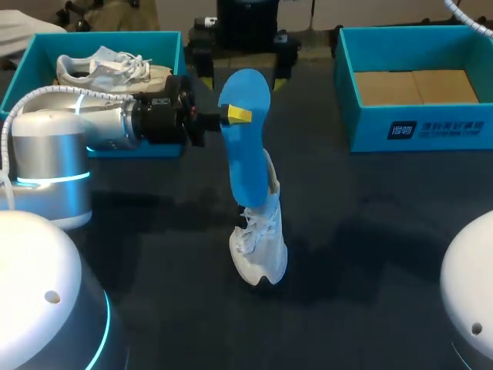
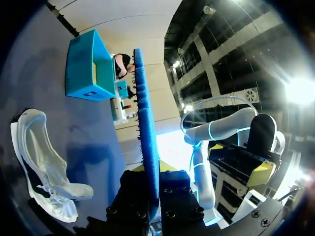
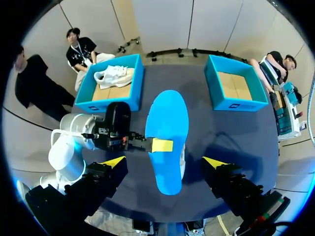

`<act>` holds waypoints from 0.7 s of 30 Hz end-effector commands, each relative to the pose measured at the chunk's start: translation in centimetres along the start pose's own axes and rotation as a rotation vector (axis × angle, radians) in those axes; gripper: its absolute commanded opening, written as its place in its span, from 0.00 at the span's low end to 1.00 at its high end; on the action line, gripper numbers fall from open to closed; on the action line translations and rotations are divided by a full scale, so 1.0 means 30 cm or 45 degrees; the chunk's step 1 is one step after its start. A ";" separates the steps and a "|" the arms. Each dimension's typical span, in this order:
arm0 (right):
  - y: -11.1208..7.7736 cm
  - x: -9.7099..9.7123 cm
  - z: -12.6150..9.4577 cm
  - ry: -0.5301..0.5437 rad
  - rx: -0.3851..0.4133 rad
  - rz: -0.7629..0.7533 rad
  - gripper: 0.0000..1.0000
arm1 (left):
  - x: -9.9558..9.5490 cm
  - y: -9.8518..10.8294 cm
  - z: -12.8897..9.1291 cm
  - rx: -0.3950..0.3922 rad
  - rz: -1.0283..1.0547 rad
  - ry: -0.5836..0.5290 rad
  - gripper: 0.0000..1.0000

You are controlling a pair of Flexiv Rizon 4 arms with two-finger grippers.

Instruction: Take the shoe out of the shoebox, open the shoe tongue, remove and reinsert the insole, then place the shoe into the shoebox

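Blue insole (image 1: 248,158) btwn L fingers (image 1: 239,115)

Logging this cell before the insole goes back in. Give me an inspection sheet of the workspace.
Surface: dark table.
Job's things: blue insole out of the white shoe, which sits on the table under it; left shoebox holds a second shoe; right shoebox empty.
Clutter: nothing seen.
Grippers: left gripper shut on the insole; right gripper open, above it.
Cables: white hose along the left arm; none on the table.
Surroundings: nothing seen reaching over the table.
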State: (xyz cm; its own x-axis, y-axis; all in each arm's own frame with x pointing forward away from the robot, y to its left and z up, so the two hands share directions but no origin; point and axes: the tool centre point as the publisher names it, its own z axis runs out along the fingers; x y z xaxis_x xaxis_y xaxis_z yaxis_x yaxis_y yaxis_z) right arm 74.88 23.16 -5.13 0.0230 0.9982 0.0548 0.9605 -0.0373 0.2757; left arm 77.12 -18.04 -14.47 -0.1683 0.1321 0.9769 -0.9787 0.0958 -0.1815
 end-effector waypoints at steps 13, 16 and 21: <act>-0.071 0.028 0.046 -0.001 0.064 0.075 1.00 | -0.001 0.003 -0.001 0.003 0.001 0.001 0.00; -0.073 0.026 0.049 0.028 0.070 0.070 1.00 | -0.001 0.003 -0.001 0.003 0.001 0.001 0.00; -0.070 0.004 0.032 0.170 0.030 0.041 1.00 | -0.001 0.003 -0.001 0.003 0.001 0.001 0.00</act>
State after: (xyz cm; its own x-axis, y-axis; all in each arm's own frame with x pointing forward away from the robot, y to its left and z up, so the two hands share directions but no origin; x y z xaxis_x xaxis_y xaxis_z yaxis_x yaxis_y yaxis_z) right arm 73.35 25.24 -6.27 0.0478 0.9920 0.1170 0.9690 -0.0745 0.2356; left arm 77.12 -18.04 -14.48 -0.1682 0.1320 0.9769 -0.9787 0.0958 -0.1815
